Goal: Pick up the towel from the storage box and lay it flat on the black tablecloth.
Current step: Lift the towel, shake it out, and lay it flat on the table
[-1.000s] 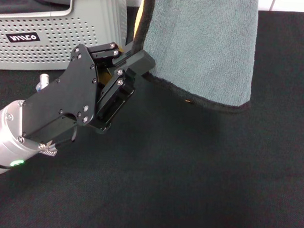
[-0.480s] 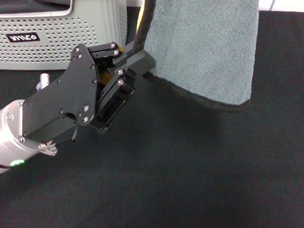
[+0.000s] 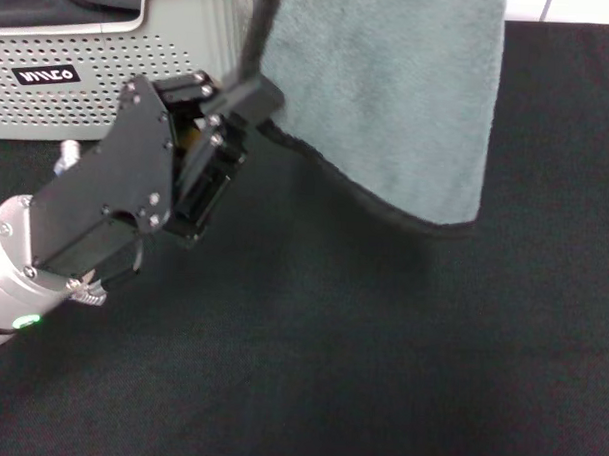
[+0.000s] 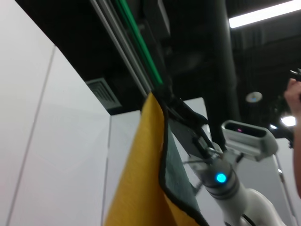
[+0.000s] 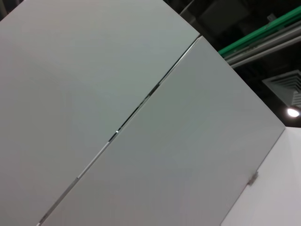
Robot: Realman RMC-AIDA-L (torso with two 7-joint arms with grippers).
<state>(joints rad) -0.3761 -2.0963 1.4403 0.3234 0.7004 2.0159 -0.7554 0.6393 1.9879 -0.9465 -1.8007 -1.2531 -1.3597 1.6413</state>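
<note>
Just in front of the storage box (image 3: pixel 100 76), the left end effector (image 3: pixel 251 98) has its black fingers clamped on the hemmed left edge of the towel (image 3: pixel 389 101). The arm behind it runs down and to the left, ending in a silver wrist with a green light near the lower left corner of the head view.

From that grip the towel hangs as a broad grey-blue sheet, its top passing out of the head view. Its black-hemmed lower edge slants down to the right, ending in a corner over the black tablecloth (image 3: pixel 400 351); whether that corner touches the cloth cannot be told. The left wrist view shows the same towel (image 4: pixel 176 174) from the side, with a yellow face beside the grey-blue one and the black hem between them.

Behind the left end effector the storage box stands at the upper left, light grey with rows of small holes and a black label with white letters. The black tablecloth covers the counter across the rest of the head view.

The right end effector shows behind the towel in the left wrist view; its wrist camera sees pale wall panels (image 5: pixel 141 117) and the dark ceiling.
</note>
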